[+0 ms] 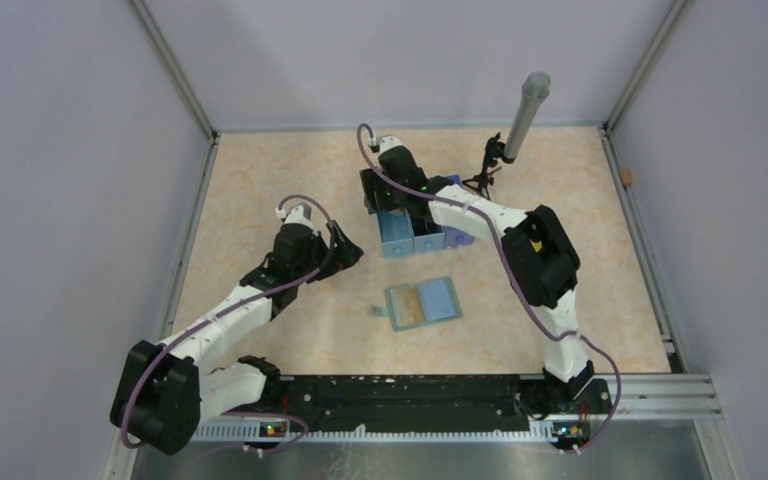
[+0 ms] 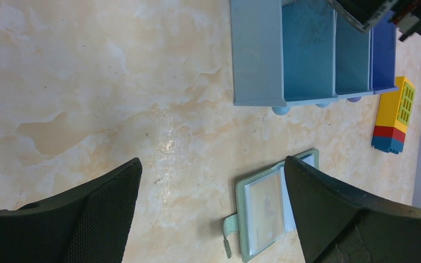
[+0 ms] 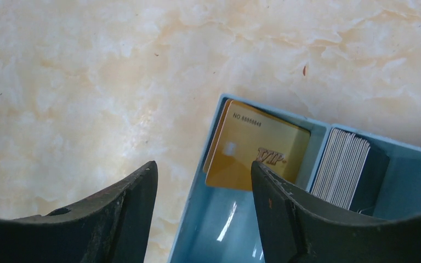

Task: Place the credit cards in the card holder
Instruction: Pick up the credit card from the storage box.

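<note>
— What is the right gripper (image 3: 203,169) doing?

— It hangs over the left end of the blue tray (image 3: 197,211), jaws apart and gripping nothing. One finger is over the bare table (image 3: 87,82) and the other over the compartment, with the tray wall between them.

— And the cards?

— The gold cards (image 3: 257,150) lean against that compartment's far wall. A stack of thin cards (image 3: 342,164) stands edge-on in the next one.

— How will they handle?

— I'd expect them to be light, stiff and slick, and thin enough that two could lift together. I'd pinch the free upper edge of the front card across its faces. The grip needs to be firm, because smooth plastic can slide.

— Where is the card holder (image 1: 423,303)?

— It lies open and flat on the table, well apart from the tray and nearer the arm bases. It's probably light enough to shift when a card is pushed in.

— And the left gripper (image 2: 212,161)?

— It's wide open and empty, hovering near the holder.
</note>
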Controlling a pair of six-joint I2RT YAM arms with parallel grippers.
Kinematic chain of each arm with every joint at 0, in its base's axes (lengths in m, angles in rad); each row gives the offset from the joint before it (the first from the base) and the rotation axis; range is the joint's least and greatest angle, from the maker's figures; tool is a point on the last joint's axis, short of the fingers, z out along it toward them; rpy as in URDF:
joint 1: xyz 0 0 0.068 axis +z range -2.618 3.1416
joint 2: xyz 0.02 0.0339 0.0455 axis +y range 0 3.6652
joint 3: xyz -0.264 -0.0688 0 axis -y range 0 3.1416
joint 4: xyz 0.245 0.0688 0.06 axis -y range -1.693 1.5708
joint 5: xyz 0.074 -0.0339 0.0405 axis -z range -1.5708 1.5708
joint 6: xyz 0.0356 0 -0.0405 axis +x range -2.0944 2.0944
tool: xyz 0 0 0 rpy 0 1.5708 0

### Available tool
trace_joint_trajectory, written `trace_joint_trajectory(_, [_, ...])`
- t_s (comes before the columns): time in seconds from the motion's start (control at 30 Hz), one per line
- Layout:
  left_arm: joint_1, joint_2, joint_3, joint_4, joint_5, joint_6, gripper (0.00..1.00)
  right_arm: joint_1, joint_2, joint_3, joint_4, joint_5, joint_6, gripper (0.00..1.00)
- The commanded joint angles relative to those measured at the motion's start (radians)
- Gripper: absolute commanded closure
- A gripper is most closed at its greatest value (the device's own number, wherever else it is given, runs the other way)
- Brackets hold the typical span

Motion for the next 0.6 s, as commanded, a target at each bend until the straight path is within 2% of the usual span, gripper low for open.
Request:
trace_joint_trajectory(0.0, [0.008, -0.021, -0.020, 0.062, 0.016, 0.009, 0.01, 0.014, 0.057, 0.108, -0.028, 0.077, -0.028, 0.37])
trace_joint_trajectory(0.37, [0.010, -0.028, -0.039, 0.076, 0.022, -0.001, 0.01, 0.049, 0.142, 0.234, -0.096, 0.098, -0.029, 0.41])
trace_joint_trajectory(0.57, [0.011, -0.036, -0.047, 0.078, 0.020, -0.004, 0.01, 0.059, 0.142, 0.250, -0.102, 0.115, -0.019, 0.47])
